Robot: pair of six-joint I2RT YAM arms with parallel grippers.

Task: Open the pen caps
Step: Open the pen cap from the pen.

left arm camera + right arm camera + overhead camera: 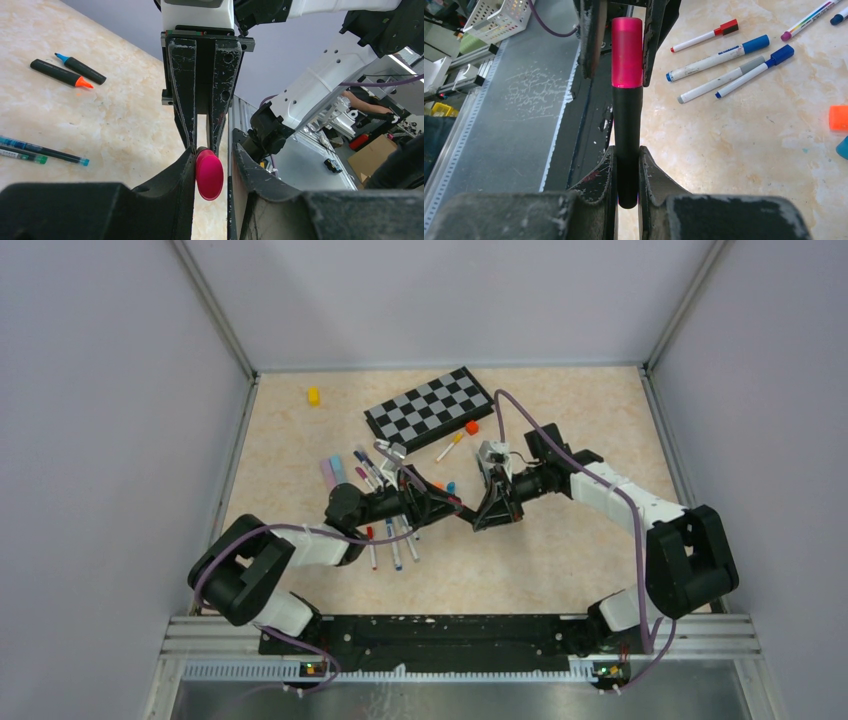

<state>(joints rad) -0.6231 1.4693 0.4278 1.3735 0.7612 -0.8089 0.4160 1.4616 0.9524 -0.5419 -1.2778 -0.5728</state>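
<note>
The pink cap (626, 50), a smooth, glossy cylinder with a rounded end, sits fully seated on a chunky highlighter (627, 130) with a matte black barrel. The pen is held in the air over the middle of the table, its length running from one claw to the other. The left gripper (212, 160) is closing on the cap, its scuffed black fingers around it with a gap still left on one side. The right gripper (626, 157) pinches the black barrel near its bottom end, and its finger pads (651, 173) are worn pale and scratched.

Below, on the beige, marbled table (734, 150), several slim white-barrelled markers (716, 55) lie close together. They are capped in red, blue, grey and dark blue. The left wrist view shows two more black highlighters (55, 72) lying uncapped just beside each other and pointing opposite ways. One shows an orange wedge tip, the other a blue one. Toward the far side, a flat black-and-grey chessboard (428, 407) lies at an angle. A small yellow block (313, 396) stands well apart from it, toward the far left corner.
</note>
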